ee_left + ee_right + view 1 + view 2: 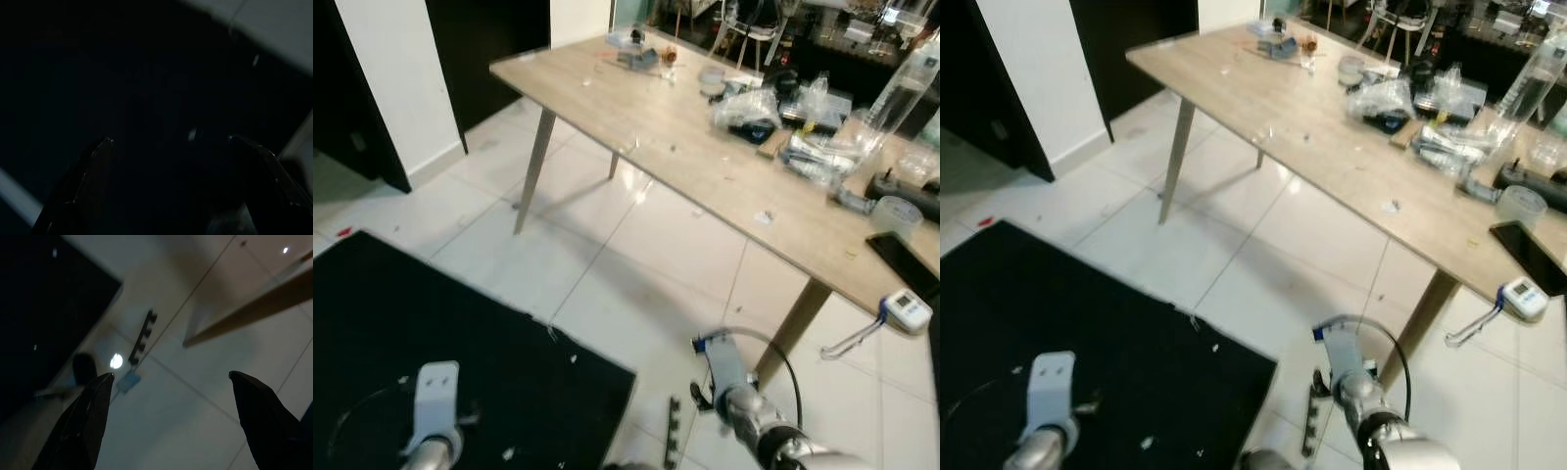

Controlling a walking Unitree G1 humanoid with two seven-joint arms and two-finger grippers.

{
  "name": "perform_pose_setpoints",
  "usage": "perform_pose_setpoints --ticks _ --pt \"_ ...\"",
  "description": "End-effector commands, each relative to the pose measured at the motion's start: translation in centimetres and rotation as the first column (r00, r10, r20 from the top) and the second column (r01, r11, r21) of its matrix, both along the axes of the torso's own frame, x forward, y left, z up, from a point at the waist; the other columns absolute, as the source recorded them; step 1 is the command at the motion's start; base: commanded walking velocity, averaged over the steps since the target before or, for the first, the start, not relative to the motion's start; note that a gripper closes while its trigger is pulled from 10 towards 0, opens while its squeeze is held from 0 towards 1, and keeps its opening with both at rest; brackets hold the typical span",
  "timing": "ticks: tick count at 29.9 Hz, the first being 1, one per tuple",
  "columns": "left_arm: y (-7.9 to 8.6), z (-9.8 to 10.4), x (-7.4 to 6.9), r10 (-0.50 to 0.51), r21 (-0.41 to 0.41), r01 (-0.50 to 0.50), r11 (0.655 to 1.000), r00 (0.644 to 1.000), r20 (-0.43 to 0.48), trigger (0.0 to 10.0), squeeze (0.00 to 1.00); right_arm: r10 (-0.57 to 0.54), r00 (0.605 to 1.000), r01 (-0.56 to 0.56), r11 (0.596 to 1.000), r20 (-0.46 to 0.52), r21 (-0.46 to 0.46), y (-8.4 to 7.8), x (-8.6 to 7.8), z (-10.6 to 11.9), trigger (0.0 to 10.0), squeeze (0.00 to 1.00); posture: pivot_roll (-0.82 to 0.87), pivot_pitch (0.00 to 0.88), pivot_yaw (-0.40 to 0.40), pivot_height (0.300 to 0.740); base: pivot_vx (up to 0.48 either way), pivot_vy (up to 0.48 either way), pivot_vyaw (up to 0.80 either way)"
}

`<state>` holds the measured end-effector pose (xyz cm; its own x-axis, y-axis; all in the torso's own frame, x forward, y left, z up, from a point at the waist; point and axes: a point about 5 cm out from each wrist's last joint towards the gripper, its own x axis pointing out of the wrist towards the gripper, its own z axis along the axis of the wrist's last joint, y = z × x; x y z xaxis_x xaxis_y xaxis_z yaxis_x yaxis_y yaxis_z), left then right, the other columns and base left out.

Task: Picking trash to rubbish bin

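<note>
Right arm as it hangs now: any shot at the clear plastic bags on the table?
Probably not from here. The right gripper hangs low, open, over the floor tiles beside a table leg, while the plastic bags lie up on the wooden table, far ahead. Nothing blocks it; it likely must step closer.

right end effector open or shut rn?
Open. In the right wrist view the right end effector has its two black fingers set wide apart, with bare floor tiles between them and nothing held.

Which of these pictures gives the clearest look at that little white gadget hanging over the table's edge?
The left eye view: the white gadget lies on the corner of the wooden table, its grey screen visible and its cord looping below. The right eye view shows it about the same size, near the picture's edge. I cannot make it out in either wrist view.
</note>
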<state>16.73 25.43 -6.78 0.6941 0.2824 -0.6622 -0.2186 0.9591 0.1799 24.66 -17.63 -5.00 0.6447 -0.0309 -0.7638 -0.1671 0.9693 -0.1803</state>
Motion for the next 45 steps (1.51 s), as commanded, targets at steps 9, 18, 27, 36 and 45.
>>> perform_pose_setpoints --ticks 9,18,27,36,45 --pt "-1.1 -2.8 -5.5 0.050 -0.035 -0.059 0.998 0.974 -0.220 10.0 0.00 0.060 0.989 -0.067 0.997 -0.136 -0.047 -0.6 -3.8 -2.3 10.0 0.00 0.09 0.036 -0.050 0.740 0.000 0.000 -0.53" --pt "-2.0 -3.6 -7.0 0.041 -0.070 -0.064 0.996 0.957 -0.288 10.0 0.00 0.089 0.980 -0.103 0.992 -0.180 -0.071 -1.0 -4.9 -2.9 10.0 0.00 0.10 0.026 -0.054 0.740 0.059 0.000 0.00" --pt "-3.0 -3.8 -7.1 0.012 -0.089 -0.041 0.995 0.953 -0.302 10.0 0.00 0.103 0.977 -0.120 0.989 -0.185 -0.088 -1.2 -5.1 -3.0 10.0 0.00 0.09 0.023 -0.056 0.740 0.278 0.000 0.00" --pt "-3.5 -4.0 -7.3 0.002 -0.103 -0.035 0.994 0.951 -0.308 10.0 0.00 0.114 0.975 -0.137 0.984 -0.190 -0.114 -1.4 -5.3 -3.0 10.0 0.00 0.10 0.028 -0.062 0.740 0.296 0.000 0.00" --pt "-3.8 -4.2 -7.9 -0.021 -0.111 -0.016 0.994 0.945 -0.327 10.0 0.00 0.107 0.976 -0.132 0.983 -0.190 -0.128 -1.6 -5.5 -3.1 10.0 0.00 0.10 0.036 -0.057 0.740 0.302 0.000 0.00"
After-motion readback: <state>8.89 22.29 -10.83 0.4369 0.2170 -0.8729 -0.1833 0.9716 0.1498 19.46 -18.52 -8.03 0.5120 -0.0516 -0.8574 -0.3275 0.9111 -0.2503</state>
